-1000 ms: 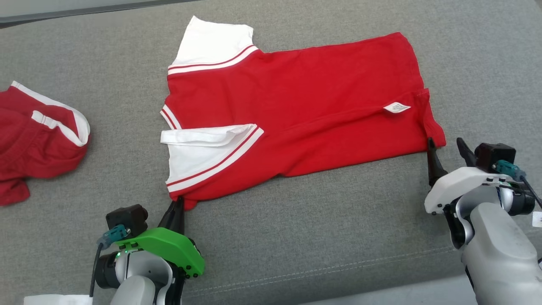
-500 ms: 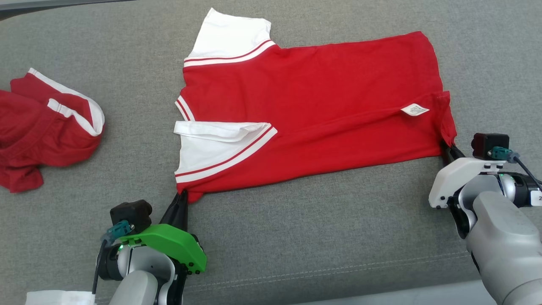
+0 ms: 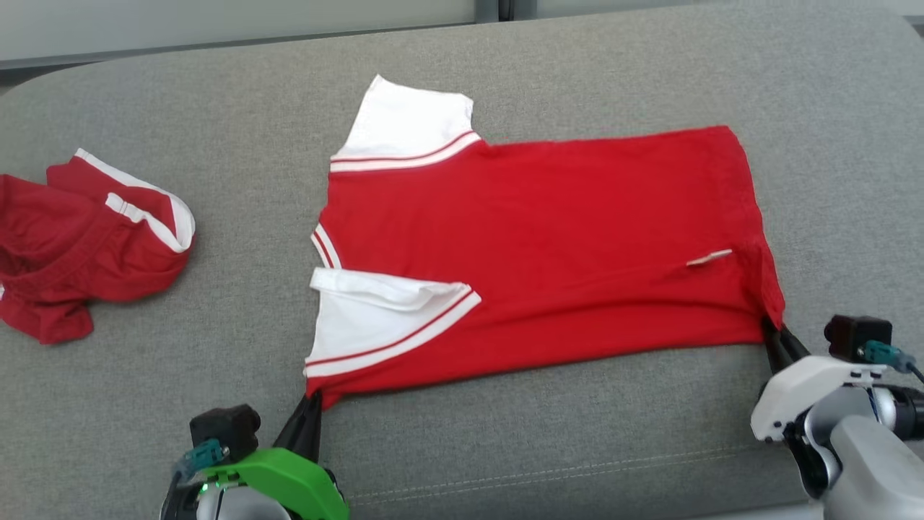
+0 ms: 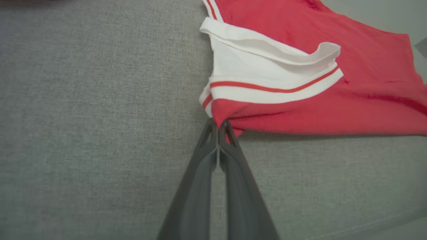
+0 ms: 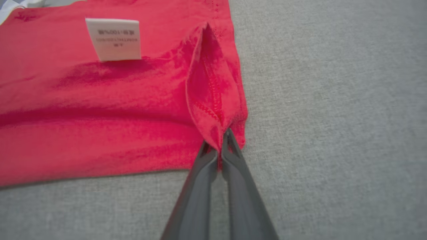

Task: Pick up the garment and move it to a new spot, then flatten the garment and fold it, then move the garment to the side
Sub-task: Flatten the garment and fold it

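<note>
Your left gripper (image 3: pixel 311 401), right gripper (image 3: pixel 775 334): fingers clamped on red shirt (image 3: pixel 548 245) corners, lower frame. Thin pinches: lift unevenly and corner slips, fold skews.

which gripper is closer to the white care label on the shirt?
Right. The right gripper pinches the red shirt at its hem corner, close by the care label; the left gripper pinches the sleeve-end corner, far across the fabric.

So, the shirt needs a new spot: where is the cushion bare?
Bare cushion: between shirt and crumpled red garment; the near strip between left gripper and right gripper; right of the shirt. Crowded at far left.
</note>
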